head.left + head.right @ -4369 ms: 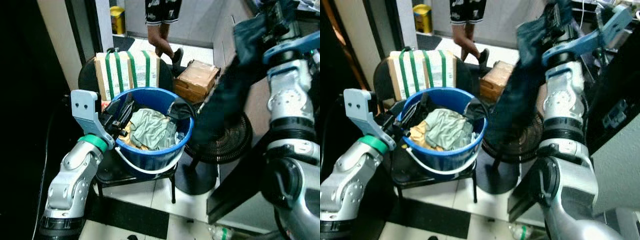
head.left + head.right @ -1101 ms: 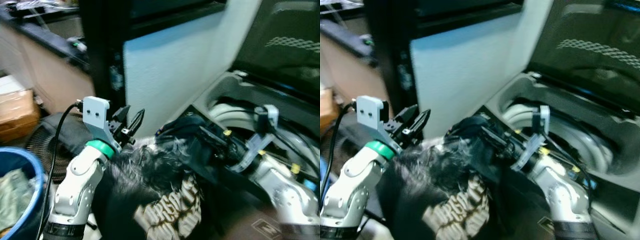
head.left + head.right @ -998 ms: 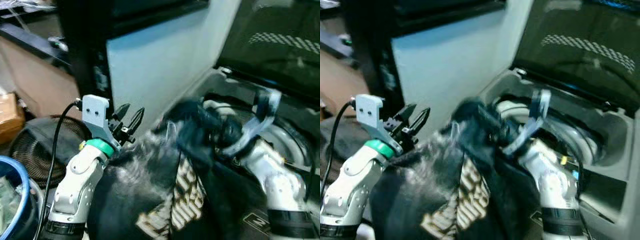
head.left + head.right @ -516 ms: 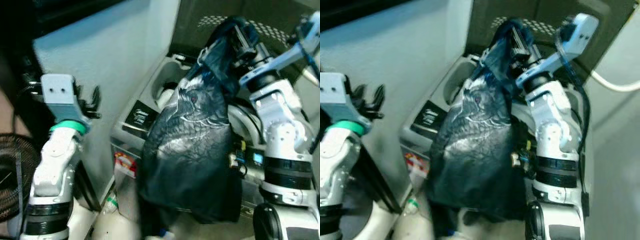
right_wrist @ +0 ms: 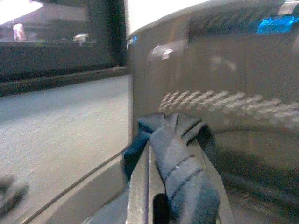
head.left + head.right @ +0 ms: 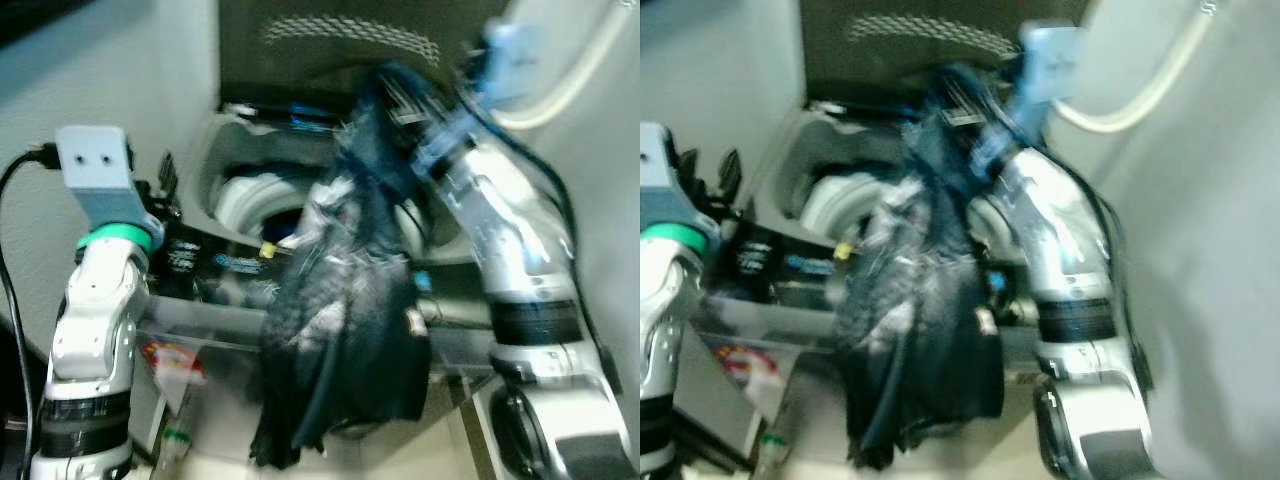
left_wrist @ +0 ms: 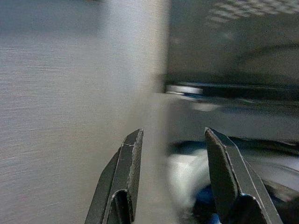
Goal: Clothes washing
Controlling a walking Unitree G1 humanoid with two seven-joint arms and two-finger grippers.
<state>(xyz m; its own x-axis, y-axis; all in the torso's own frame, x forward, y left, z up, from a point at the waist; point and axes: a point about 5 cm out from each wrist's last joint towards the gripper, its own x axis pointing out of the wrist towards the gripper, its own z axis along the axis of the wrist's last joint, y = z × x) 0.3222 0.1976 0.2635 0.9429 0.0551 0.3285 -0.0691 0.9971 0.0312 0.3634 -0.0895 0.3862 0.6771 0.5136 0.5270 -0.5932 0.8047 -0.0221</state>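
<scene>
A dark blue printed garment (image 6: 340, 330) hangs from my right gripper (image 6: 395, 100), which is shut on its top edge, raised in front of the open top-loading washing machine (image 6: 250, 195). In the right wrist view the cloth (image 5: 180, 149) bunches over the closed fingers, with the raised dark lid (image 5: 224, 70) behind. The garment dangles down past the machine's front panel (image 6: 220, 265). My left gripper (image 7: 173, 172) is open and holds nothing; it is raised at the machine's left side, next to the white wall. The picture is blurred.
A white wall (image 6: 110, 70) stands left of the machine and another wall (image 6: 1200, 250) with a pale hose (image 6: 1140, 85) to its right. A red and white sticker (image 6: 170, 360) sits low on the machine's front. A small bottle (image 6: 175, 440) lies on the floor.
The view has swung further round to face the washer. My right arm still holds the garment high, and it now hangs before the drum opening. The left gripper stays open.
</scene>
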